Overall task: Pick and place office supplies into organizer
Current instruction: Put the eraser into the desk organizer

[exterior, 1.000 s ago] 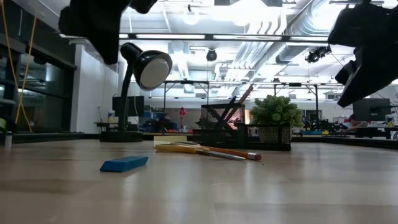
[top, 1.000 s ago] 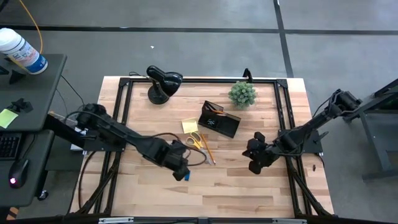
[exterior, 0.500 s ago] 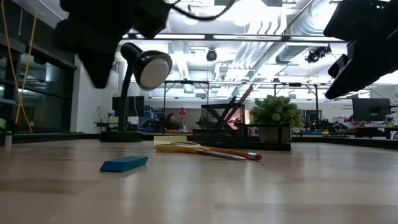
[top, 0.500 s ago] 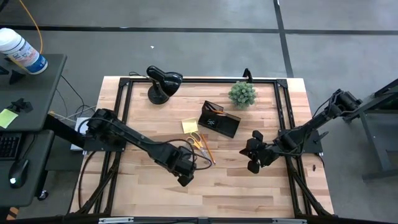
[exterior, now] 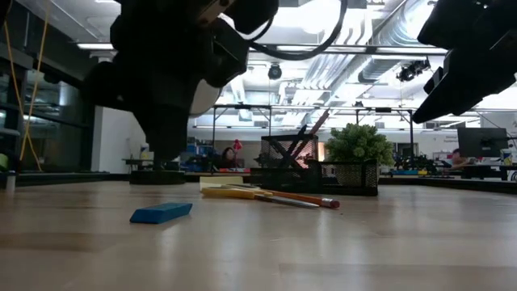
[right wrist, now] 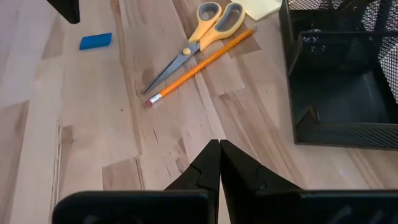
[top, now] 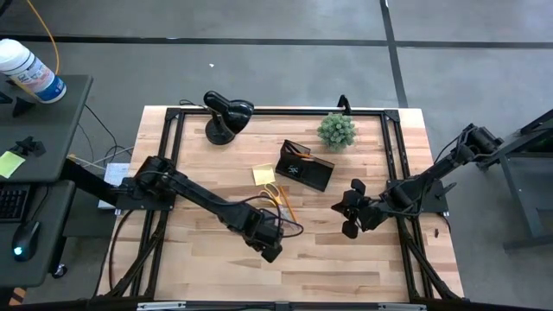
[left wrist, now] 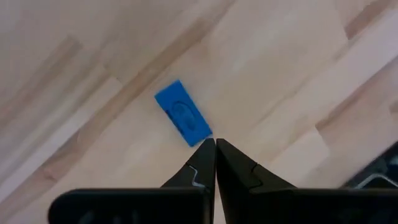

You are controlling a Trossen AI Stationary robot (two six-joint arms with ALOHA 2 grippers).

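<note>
Where the left gripper [top: 271, 251] hovers, it hides the blue block [left wrist: 183, 121] overhead.

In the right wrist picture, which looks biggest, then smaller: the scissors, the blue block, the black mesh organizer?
1. organizer, though cut off at the edge
2. scissors
3. blue block, though farthest from the camera

Robotics lab in open-plan office hall. Wooden bench [top: 346, 259] on grey concrete floor [top: 285, 69], black frame [top: 173, 147] bolted on top, two arms mounted at 3 and 9 o'clock. Low view: exposed ceiling ducts [exterior: 355, 32], strip lights, rows of desks with monitors [exterior: 477, 141], seated person [exterior: 229, 155] far behind. Side desk [top: 43, 130] at 9 o'clock with keyboard.
</note>
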